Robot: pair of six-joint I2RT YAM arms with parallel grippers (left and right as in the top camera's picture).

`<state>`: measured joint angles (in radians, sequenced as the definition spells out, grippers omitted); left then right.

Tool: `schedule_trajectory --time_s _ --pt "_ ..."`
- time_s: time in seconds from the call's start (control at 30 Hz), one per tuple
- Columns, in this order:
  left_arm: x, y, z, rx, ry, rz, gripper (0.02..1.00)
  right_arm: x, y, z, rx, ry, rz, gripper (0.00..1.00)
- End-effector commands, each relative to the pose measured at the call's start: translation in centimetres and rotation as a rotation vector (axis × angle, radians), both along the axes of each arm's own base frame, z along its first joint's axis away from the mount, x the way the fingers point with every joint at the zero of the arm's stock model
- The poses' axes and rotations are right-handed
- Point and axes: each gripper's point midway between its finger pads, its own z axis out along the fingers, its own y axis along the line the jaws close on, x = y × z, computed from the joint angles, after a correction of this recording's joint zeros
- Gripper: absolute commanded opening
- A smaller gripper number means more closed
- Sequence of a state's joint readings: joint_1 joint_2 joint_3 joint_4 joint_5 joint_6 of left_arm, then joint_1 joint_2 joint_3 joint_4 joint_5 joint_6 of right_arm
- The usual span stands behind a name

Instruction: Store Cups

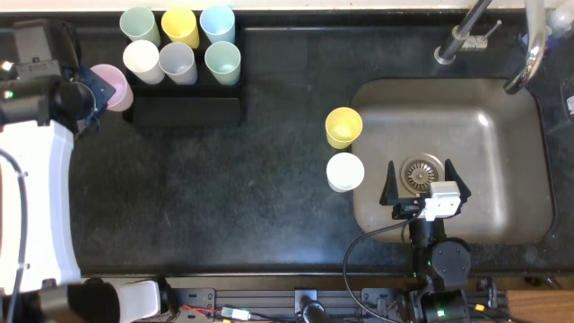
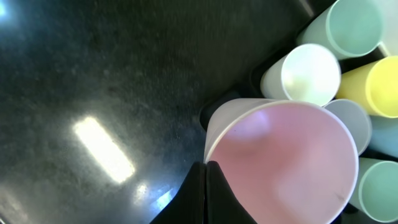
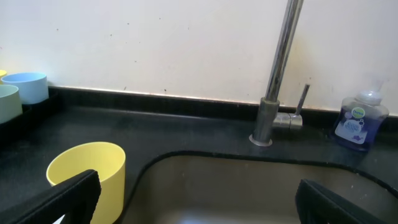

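My left gripper (image 1: 92, 95) is shut on the rim of a pink cup (image 1: 113, 86), held just left of the black cup rack (image 1: 188, 112). In the left wrist view the pink cup (image 2: 283, 162) is tilted beside the rack's white cup (image 2: 308, 73), and the fingers (image 2: 206, 186) pinch its wall. The rack holds several upright cups, among them a yellow cup (image 1: 179, 25) and a blue cup (image 1: 217, 22). A loose yellow cup (image 1: 343, 126) and a loose white cup (image 1: 345, 171) stand at the sink's left edge. My right gripper (image 1: 421, 184) stands open over the sink, with the yellow cup (image 3: 87, 174) beside one finger.
The steel sink (image 1: 502, 215) fills the right side, with its drain (image 1: 420, 172) under the right gripper. A faucet (image 3: 280, 74) and a soap bottle (image 3: 359, 121) stand behind it. Dark counter (image 1: 224, 197) lies between the rack and the sink.
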<state>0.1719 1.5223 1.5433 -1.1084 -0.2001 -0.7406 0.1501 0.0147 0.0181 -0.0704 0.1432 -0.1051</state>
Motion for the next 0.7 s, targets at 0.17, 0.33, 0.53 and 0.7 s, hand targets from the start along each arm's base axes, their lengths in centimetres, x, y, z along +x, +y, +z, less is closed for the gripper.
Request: schedule_trajectory --time_s 0.17,0.33,0.53,0.7 --pt "1.0 -1.0 -3.1 -0.049 0.073 -0.062 0.034 0.0 -0.3 -0.2 0.001 -0.005 -0.014 0.998" --pt "1.7 -0.9 -4.3 -0.046 0.095 -0.062 0.034 0.0 -0.3 -0.2 0.001 -0.005 -0.014 0.996" --pt "2.7 -0.8 -6.2 -0.055 0.124 -0.065 0.034 0.0 -0.3 -0.2 0.001 -0.005 -0.014 0.998" --pt "3.8 -0.6 -7.8 -0.056 0.138 -0.064 0.034 0.0 -0.3 -0.2 0.001 -0.005 -0.014 0.998"
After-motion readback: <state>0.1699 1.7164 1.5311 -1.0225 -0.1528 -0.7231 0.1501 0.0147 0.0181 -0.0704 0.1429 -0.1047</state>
